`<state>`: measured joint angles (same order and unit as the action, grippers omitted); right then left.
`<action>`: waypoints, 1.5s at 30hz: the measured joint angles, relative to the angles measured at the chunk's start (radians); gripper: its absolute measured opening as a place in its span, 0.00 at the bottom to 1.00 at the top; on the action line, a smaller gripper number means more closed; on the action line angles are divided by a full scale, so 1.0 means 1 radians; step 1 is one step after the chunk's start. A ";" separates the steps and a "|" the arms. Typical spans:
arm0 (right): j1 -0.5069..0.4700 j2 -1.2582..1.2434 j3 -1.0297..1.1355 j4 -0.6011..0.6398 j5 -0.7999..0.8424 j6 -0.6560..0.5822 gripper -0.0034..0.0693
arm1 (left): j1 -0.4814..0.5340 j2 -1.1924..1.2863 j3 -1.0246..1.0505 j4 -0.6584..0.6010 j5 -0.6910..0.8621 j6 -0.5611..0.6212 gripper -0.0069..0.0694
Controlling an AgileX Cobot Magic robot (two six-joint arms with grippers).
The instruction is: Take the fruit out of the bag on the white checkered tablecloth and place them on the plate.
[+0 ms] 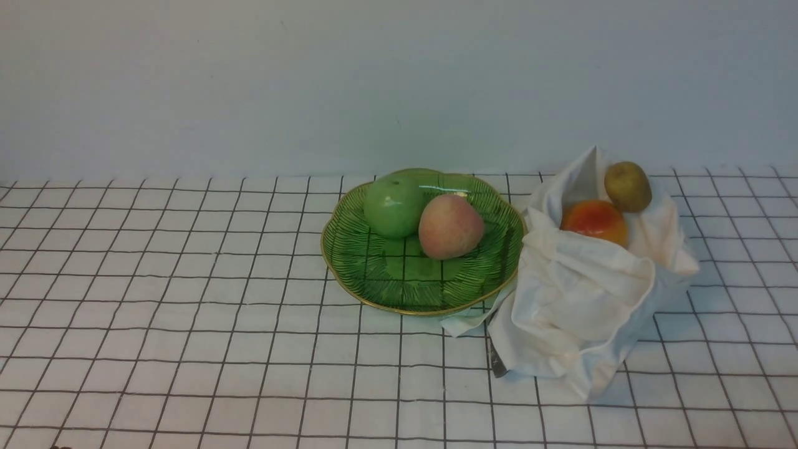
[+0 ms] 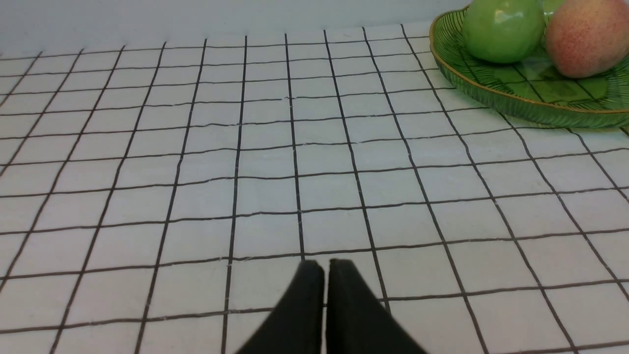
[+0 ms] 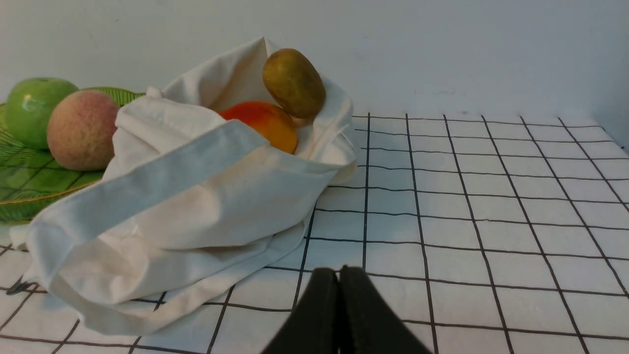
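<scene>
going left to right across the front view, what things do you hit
green fruit → peach (both on the plate) → bag, holding the orange-red fruit → brownish-green fruit

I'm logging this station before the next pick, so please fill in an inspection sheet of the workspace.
Surface: white checkered tablecloth, flat.
Job's things: green ribbed glass plate holds a green round fruit and a pink-yellow peach; off-white cloth bag beside it holds an orange-red fruit and a brownish-green oval fruit.
Clutter: nothing seen.
Grippers: left hand shut, empty; right hand shut, empty, near the bag.
Cables: nothing seen.
Surroundings: plain pale wall.
</scene>
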<state>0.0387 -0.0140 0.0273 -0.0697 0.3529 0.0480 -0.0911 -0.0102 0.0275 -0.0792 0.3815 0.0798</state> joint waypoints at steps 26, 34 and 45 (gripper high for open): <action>0.000 0.000 0.000 -0.001 0.000 0.020 0.03 | 0.000 0.000 0.000 0.000 0.000 0.000 0.08; 0.000 0.000 0.000 -0.001 0.000 0.020 0.03 | 0.000 0.000 0.000 0.000 0.000 0.000 0.08; 0.000 0.000 0.000 -0.001 0.000 0.020 0.03 | 0.000 0.000 0.000 0.000 0.000 0.000 0.08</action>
<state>0.0387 -0.0140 0.0273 -0.0705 0.3529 0.0676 -0.0911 -0.0102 0.0275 -0.0792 0.3815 0.0798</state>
